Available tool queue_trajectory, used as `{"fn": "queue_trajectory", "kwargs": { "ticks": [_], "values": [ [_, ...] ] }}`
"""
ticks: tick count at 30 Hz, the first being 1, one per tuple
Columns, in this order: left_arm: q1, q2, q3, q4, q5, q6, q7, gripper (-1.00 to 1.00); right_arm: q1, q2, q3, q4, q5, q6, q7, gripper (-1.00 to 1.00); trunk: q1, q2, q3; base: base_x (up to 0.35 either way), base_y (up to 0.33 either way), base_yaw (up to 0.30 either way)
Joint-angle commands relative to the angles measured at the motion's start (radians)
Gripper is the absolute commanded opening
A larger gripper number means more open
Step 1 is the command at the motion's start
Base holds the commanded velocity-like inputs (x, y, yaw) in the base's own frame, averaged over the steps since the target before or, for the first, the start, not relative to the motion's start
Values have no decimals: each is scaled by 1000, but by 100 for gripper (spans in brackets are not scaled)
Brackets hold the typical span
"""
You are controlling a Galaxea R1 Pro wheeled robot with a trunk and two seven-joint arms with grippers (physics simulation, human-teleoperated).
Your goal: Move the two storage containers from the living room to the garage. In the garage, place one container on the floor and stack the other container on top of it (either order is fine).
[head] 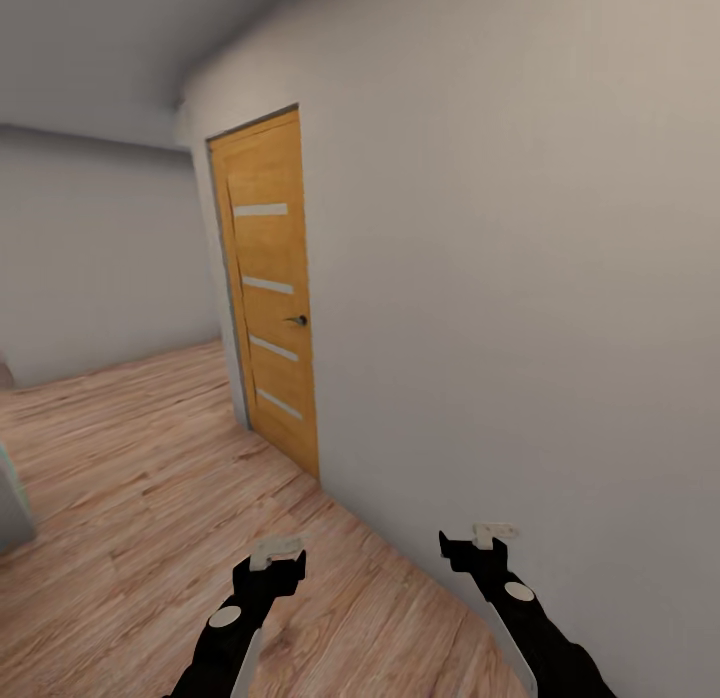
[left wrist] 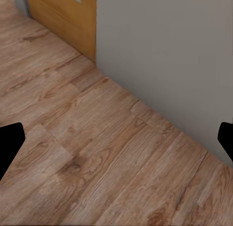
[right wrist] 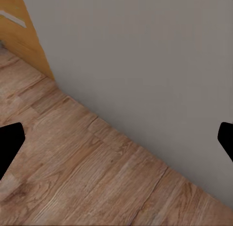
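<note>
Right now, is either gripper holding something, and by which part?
Nothing is held. The left gripper and the right gripper are both open over the wood floor.

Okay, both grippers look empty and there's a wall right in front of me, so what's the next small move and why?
Probably turn the base left, away from the grey wall. Both the left gripper and right gripper are open and empty, and the wood floor opens up past the orange door.

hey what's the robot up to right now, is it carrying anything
Nothing is being carried. The left gripper and right gripper are both open and empty, held low over the light wood-plank floor. The robot faces a plain grey wall, with a closed orange wooden door with pale slots ahead to the left.
</note>
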Motion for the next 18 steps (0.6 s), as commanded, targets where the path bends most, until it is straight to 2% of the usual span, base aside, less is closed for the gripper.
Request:
{"fn": "queue_trajectory", "kwargs": {
  "ticks": [1, 15, 18],
  "values": [
    [0, 0, -2, -1, -3, 5, 4, 100, 0, -2, 6, -2, -10, 4, -7, 100, 1, -1, 0, 117, 0, 135],
    [0, 0, -2, -1, -4, 7, 5, 100, 0, -2, 6, -2, -10, 5, -7, 100, 1, -1, 0, 301, 0, 18],
    [0, 0, -2, -1, -4, 7, 5, 100, 0, -2, 6, -2, -10, 5, -7, 100, 1, -1, 0, 327, 0, 125]
  ]
}}
